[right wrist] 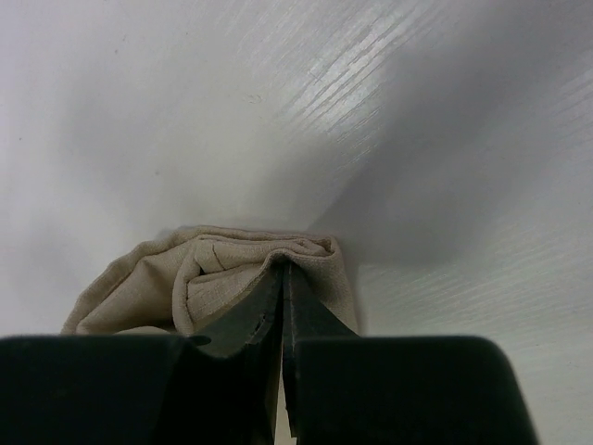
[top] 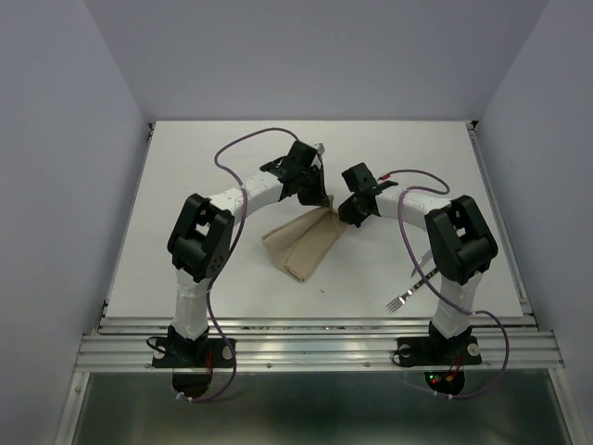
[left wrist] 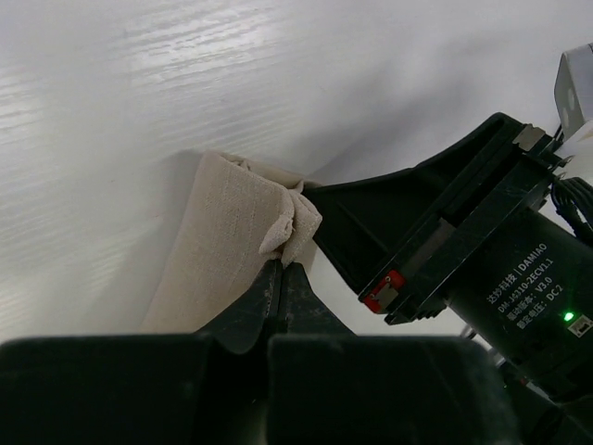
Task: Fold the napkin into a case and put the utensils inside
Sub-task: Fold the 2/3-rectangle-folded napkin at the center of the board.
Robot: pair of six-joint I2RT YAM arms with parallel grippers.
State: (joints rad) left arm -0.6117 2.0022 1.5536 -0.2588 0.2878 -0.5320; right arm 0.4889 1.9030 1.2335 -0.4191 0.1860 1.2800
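The beige napkin lies folded into a narrow, layered strip mid-table, running from the near left to the far right. My left gripper is at its far right end, shut on a bunched corner of the napkin; the left gripper's tips pinch the cloth. Right beside it, my right gripper is shut on the folded edge of the napkin, the right gripper's tips pressed into the fold. A fork lies on the table near the right arm's base.
In the left wrist view the right arm's black wrist housing sits very close on the right. The white table is walled at the back and sides, with a metal rail along its near edge. Purple cables loop over both arms.
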